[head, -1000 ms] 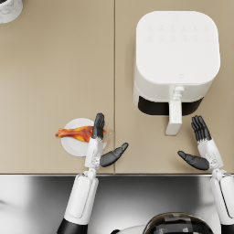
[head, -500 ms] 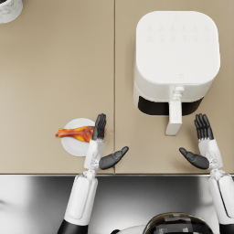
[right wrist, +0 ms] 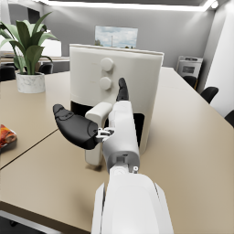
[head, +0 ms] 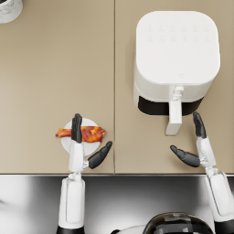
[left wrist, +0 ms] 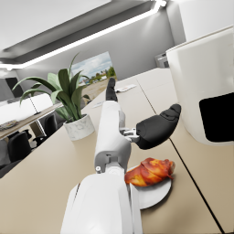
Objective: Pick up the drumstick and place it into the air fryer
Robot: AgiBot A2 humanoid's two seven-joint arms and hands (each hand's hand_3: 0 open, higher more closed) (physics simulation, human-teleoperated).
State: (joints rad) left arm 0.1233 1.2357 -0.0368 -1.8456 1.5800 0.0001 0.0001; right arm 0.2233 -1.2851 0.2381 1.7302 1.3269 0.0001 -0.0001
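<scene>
**Now both hands spread, drumstick on its plate**

Here the drumstick point(head: 84, 133) lies on a small white plate point(head: 68, 142) in the lower left of the head view, on the tan table point(head: 55, 82). The left hand point(head: 84, 146) sits over the plate's near edge with its fingers point(head: 77, 128) stretched straight across the drumstick and its thumb swung out to the side; it holds nothing, and whether the fingers touch the meat cannot be told. In the left wrist view the same hand point(left wrist: 137, 123) shows flat and wide open above the drumstick point(left wrist: 150, 171) and plate point(left wrist: 153, 194).

The white air fryer point(head: 176, 59) stands in the upper right of the head view, its drawer shut, a dark window on its front, with the handle point(head: 173, 116) pointing toward the bottom of the frame. The right hand point(head: 194, 146) is just beside that handle, lower right, fingers straight and thumb spread, empty. The right wrist view shows that hand point(right wrist: 98, 121) open in front of the air fryer point(right wrist: 114, 87).

A potted plant point(left wrist: 68, 100) stands farther back on the table.
</scene>
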